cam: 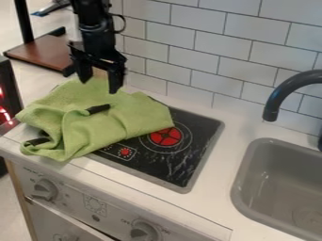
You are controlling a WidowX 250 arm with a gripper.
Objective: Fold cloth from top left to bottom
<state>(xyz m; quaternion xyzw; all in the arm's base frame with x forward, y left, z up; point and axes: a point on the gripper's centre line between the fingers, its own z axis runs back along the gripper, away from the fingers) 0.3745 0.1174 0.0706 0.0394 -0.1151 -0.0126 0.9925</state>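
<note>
The gripper hangs at the upper left, its fingers spread apart with nothing held between them. Just below and behind its tips lies the top edge of the green cloth. This cloth is rumpled, with folds and a bunched part at its lower left, and spreads over the left side of the stove top and onto the counter. Two short black pieces show among its folds, one near the middle and one at the lower left. I cannot tell whether the fingertips touch the cloth.
A black stove top with a red burner mark shows right of the cloth. Farther right are a grey sink and a dark faucet. White tiled wall stands behind; knobs line the counter's front.
</note>
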